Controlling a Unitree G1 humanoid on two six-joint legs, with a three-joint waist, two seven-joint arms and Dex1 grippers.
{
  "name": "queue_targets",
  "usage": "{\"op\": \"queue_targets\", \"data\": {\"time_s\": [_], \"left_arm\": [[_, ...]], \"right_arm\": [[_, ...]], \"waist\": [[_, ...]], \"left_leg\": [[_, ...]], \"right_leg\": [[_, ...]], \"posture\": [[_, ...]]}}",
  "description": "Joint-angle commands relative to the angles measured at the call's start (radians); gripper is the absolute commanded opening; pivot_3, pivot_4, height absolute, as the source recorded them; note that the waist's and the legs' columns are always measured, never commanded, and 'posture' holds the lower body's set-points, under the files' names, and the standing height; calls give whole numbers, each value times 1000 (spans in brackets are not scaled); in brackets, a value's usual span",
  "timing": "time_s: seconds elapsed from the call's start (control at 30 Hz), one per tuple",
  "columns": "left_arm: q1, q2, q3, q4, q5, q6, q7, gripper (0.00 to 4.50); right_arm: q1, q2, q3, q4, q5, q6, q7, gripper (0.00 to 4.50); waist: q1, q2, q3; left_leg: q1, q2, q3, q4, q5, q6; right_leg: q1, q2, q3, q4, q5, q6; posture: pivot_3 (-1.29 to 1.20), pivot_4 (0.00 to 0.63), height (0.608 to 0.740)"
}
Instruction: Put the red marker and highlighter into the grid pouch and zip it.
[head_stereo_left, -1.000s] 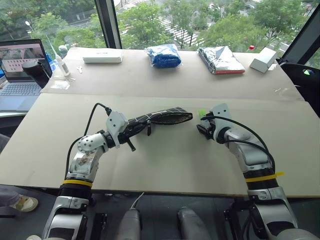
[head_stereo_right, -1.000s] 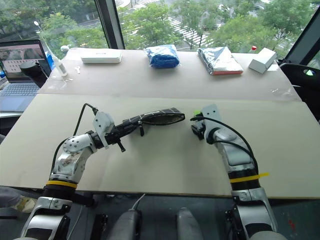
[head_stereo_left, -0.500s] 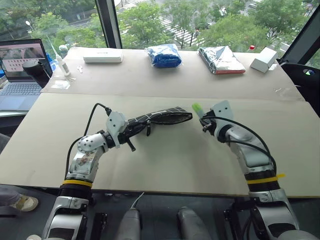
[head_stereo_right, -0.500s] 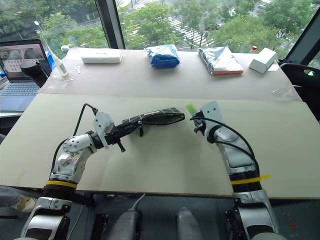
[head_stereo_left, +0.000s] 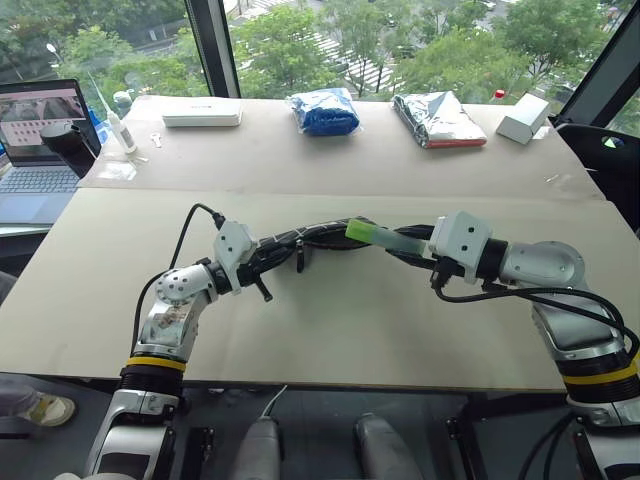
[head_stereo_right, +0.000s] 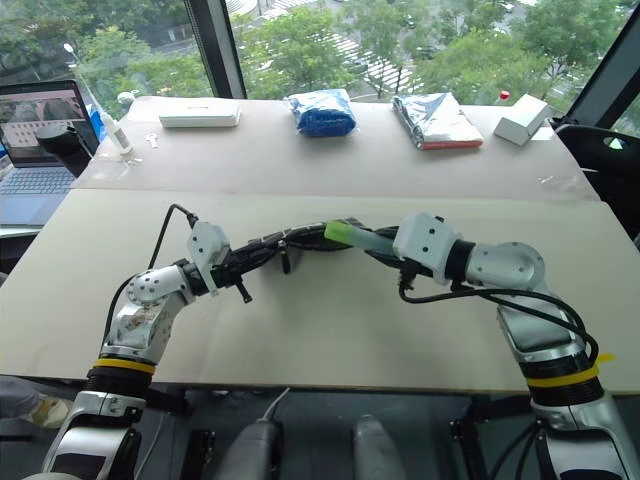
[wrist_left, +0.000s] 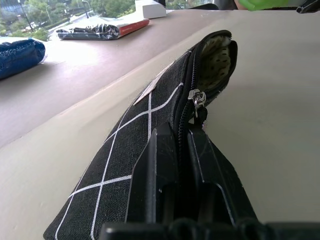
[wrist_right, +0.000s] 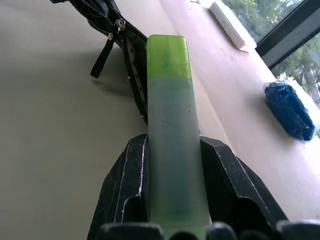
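the right gripper (wrist_right: 172, 200) has its two black fingers (wrist_right: 125, 185) pinched on the lower half of the highlighter (wrist_right: 170, 125), one finger on each flat side; the pale green body runs straight out along the fingers and the brighter green cap sticks well past the tips. in the head views the highlighter (head_stereo_left: 383, 236) lies nearly level, held above the table (head_stereo_left: 330, 330), its cap pointing toward about 10 o'clock, right at the open end of the grid pouch (head_stereo_left: 318, 235). from above the cap overlaps that open end; whether it is already inside the mouth i cannot tell.

the left gripper (wrist_left: 181, 150) has its fingers (wrist_left: 155, 170) pressed together on the zipper edge of the pouch, one finger on each side of the zipper line. the metal slider sits just past the fingertips, and beyond it the mouth gapes open, showing a dotted lining. the pouch stretches from these fingers toward 3 o'clock, lifted off the table, and a black pull strap hangs below it.

out along the far edge of the table, at 12 o'clock, lie a blue bag (head_stereo_left: 327, 110), a silver packet (head_stereo_left: 438, 120), a flat white box (head_stereo_left: 203, 112) and a small white box (head_stereo_left: 522, 118). a laptop (head_stereo_left: 38, 150) stands off at 10 o'clock.
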Motion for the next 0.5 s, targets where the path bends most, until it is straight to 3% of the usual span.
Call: {"op": "queue_targets", "data": {"time_s": [0.03,0.5], "left_arm": [[-15,-2,-1,-20,-6,-7,-8,0],[-27,-10,-20,-13,6,-20,-33,0]], "right_arm": [[-28,13,19,16,-43,-54,-13,1065],[-104,37,86,173,-206,-167,-49,1065]], "waist": [[3,0,0],[3,0,0]], "left_leg": [[0,0,0,0,0,0],[0,0,0,0,0,0]], "right_leg": [[0,0,0,0,0,0],[0,0,0,0,1,-1]], "posture": [[0,150,740],[0,150,740]]}}
